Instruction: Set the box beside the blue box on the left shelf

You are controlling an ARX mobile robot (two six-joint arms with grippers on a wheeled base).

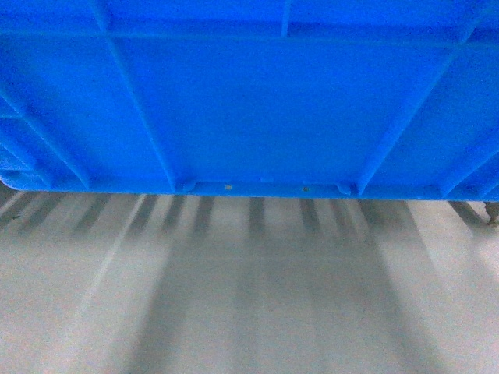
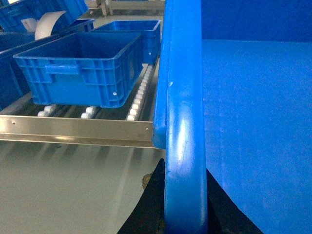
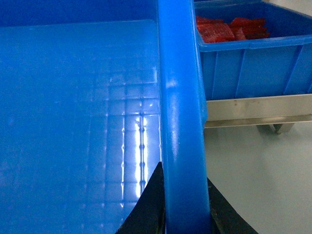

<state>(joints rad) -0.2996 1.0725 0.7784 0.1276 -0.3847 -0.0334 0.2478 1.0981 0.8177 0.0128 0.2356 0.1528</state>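
The box (image 1: 249, 101), a large bright-blue ribbed crate, fills the top of the head view and hangs above the floor. My left gripper (image 2: 184, 168) is shut on its left rim (image 2: 183, 112), one black finger on each side. My right gripper (image 3: 184, 170) is shut the same way on its right rim (image 3: 179, 97). In the left wrist view the left shelf (image 2: 73, 129), steel with white rollers, lies ahead to the left. The blue box (image 2: 83, 68) stands on it. The held box's far corner reaches the shelf's front rail.
A second blue crate (image 2: 131, 29) sits behind the first on the rollers. To the right, a smaller blue crate with red contents (image 3: 248, 53) rests on a steel rail (image 3: 258, 109). Pale grey floor (image 1: 249, 296) lies below.
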